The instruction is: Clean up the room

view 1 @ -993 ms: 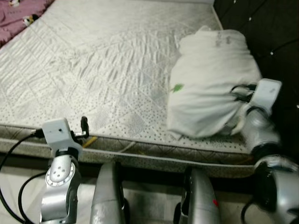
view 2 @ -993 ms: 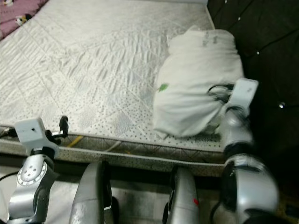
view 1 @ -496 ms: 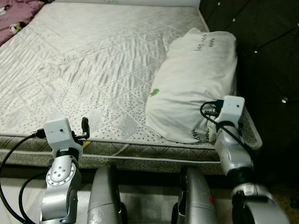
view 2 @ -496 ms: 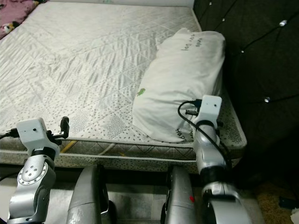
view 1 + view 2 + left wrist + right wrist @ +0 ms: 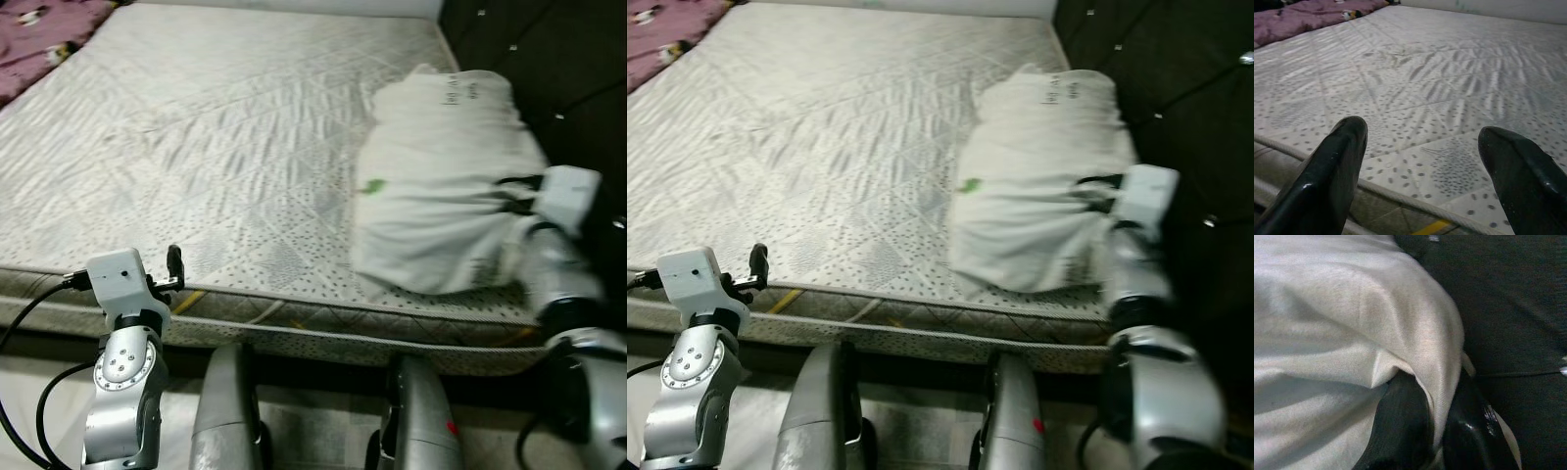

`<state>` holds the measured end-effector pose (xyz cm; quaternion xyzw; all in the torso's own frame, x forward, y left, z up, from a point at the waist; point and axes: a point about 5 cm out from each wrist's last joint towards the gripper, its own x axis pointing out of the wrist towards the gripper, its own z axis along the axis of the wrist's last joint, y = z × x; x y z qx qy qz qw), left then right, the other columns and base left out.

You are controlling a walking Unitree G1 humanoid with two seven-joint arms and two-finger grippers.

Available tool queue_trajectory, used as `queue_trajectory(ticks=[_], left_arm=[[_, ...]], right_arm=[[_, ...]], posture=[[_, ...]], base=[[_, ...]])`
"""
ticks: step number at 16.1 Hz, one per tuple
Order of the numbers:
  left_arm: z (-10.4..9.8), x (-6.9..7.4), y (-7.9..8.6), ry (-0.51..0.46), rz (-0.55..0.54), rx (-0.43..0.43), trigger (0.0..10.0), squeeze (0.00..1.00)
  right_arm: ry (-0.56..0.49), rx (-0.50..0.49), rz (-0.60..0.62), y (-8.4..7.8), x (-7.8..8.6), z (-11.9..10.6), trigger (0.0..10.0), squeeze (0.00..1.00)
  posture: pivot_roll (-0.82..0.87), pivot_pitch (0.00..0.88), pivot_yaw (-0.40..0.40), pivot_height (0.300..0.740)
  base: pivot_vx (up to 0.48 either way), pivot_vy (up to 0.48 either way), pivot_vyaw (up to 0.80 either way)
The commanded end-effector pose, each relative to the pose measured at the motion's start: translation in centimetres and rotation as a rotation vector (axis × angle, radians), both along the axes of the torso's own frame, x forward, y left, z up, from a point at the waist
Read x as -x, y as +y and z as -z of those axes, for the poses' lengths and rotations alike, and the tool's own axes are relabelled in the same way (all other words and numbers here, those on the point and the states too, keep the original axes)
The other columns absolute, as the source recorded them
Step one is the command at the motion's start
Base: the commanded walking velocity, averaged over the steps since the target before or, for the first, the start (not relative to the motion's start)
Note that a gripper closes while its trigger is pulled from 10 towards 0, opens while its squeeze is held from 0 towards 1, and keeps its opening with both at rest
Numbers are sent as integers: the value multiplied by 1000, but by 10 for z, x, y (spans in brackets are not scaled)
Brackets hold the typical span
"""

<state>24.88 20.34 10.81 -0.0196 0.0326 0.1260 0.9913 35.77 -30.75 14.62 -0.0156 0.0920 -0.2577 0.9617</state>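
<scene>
1. A bare mattress covers the bed; its pale silvery cover is quilted in diamonds, creased in places and sprinkled with small dark dots near the front edge; a corded piping runs along that edge.
2. A white pillow lies on the mattress's right side, beside a dark tufted headboard; it is plump and rumpled, its cotton-like case carries faint dark lettering near the far end and a small green mark on its near-left flank.
3. The right gripper is at the pillow's near right corner; its two glossy black fingers are pinched close together with a fold of the pillowcase between them.
4. The left gripper hovers at the mattress's front edge, its rounded fingers spread wide and holding nothing.
5. A purple blanket lies at the far left.
</scene>
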Motion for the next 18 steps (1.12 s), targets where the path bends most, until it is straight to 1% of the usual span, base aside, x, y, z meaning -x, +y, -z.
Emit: queue_trajectory(ticks=[1, 2, 4, 5, 7, 10, 11, 12, 13, 14, 15, 16, 17, 18], left_arm=[[1, 0, 2, 7, -6, -15, 10000, 0], [1, -1, 2, 8, -5, -16, 10000, 0], [2, -1, 1, 11, -3, -15, 10000, 0], [2, -1, 0, 13, 2, -15, 10000, 0], [2, -1, 0, 13, 5, -17, 10000, 0], [1, -2, 3, 11, 1, -24, 10000, 0], [0, -1, 4, 10, 1, -25, 10000, 0], [-1, 0, 5, 11, -1, -28, 10000, 0], [0, 1, 7, 15, -3, -31, 10000, 0], [1, 1, 7, 16, -3, -32, 10000, 0], [0, 0, 5, 16, 2, -31, 10000, 0], [0, -1, 3, 14, 9, -30, 10000, 0], [-1, -2, 2, 13, 13, -30, 10000, 0], [-1, -2, 2, 13, 14, -31, 10000, 0]], right_arm=[[-131, 32, 99, -24, 0, -36, 0, 0], [-138, 39, 146, -35, 6, -38, 0, 0], [-129, 64, 202, -48, 14, -35, 0, 0], [-118, 60, 221, -51, 18, -29, 0, 0], [-103, 84, 212, -49, 21, -22, 0, 0], [-69, 176, 186, -50, 31, -7, 0, 0], [-49, 242, 124, -47, 37, 3, 0, 0], [-16, 276, 65, -41, 46, 18, 0, 0], [4, 280, 35, -33, 55, 33, 0, 0], [8, 274, 24, -28, 58, 39, 0, 0], [10, 266, 4, -19, 61, 47, 0, 0], [-8, 270, -35, -4, 64, 53, 0, 0], [-22, 277, -93, 14, 65, 58, 0, 0], [-26, 244, -131, 30, 67, 63, 0, 0]], posture=[[115, 12, 19, 548], [115, 12, 19, 548], [112, 13, 20, 548], [110, 15, 24, 548], [110, 17, 28, 548], [120, 20, 25, 548], [123, 23, 24, 548], [117, 27, 25, 548], [114, 28, 28, 548], [113, 28, 30, 548], [113, 28, 32, 548], [114, 27, 35, 548], [114, 25, 38, 548], [115, 24, 38, 548]], base=[[0, 0, 0], [0, 0, 0], [0, 0, 0], [0, 0, 0], [0, 0, 0], [0, 0, 0], [0, 0, 0], [0, 0, 0], [0, 0, 0], [0, 0, 0], [0, 0, 0], [0, 0, 0], [0, 0, 0], [0, 0, 0]])
